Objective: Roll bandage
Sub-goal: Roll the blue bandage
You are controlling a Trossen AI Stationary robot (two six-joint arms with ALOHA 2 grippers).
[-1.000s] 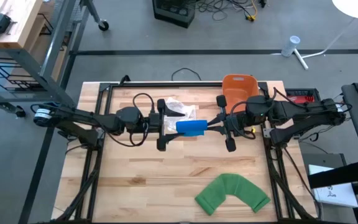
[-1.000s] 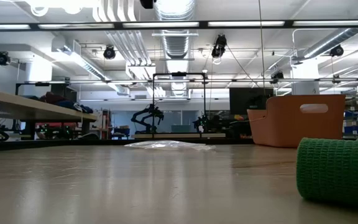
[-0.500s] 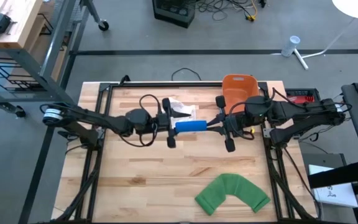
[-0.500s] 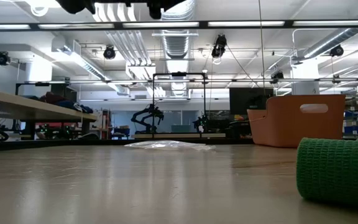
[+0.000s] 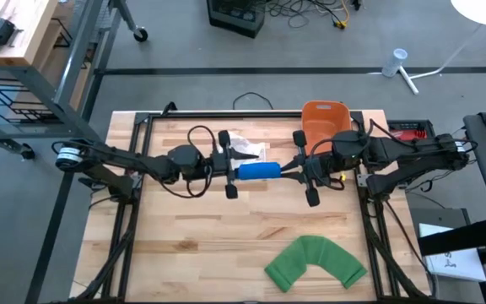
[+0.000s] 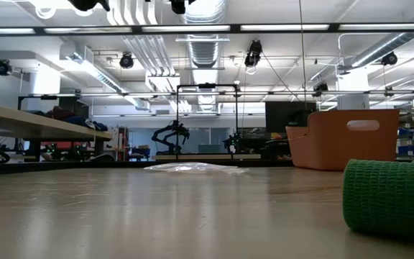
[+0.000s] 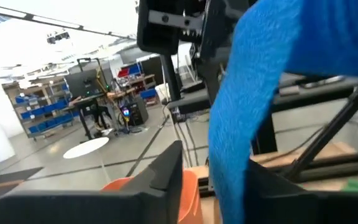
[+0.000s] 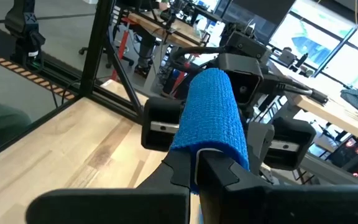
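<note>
A blue bandage (image 5: pixel 258 171), rolled into a short bar, hangs level above the table's middle between my two grippers. My left gripper (image 5: pixel 234 173) comes at it from the table's left, closing on its left end. My right gripper (image 5: pixel 287 171) comes from the right, shut on the other end. The right wrist view shows the bandage (image 8: pixel 210 112) as a thick blue roll, with the left gripper behind it. A second, green bandage (image 5: pixel 315 262) lies bent on the table near its front edge. My left gripper has the bandage's left end (image 7: pixel 229 168) between its two fingers, which come level from the table's left, along the bandage. One finger (image 7: pixel 278 186) lies against the cloth. The bandage is lifted clear of the table. My right gripper pinches the bandage's right end (image 8: pixel 197 149) between its two fingers (image 8: pixel 179 168). The fingers come level from the table's right and lie along the bandage. The roll stands out level past the fingertips, clear of the table.
An orange bin (image 5: pixel 323 118) stands at the far edge, right of the middle. A clear plastic bag (image 5: pixel 245 148) lies beside it, just behind the held bandage. The green bandage (image 6: pixel 390 194) fills the low view's right.
My left gripper has moved a little toward the table's right, onto the bandage's left end. Its fingers are closing from wide open onto that end. The bandage stays level in the air, and my right gripper has kept its hold.
</note>
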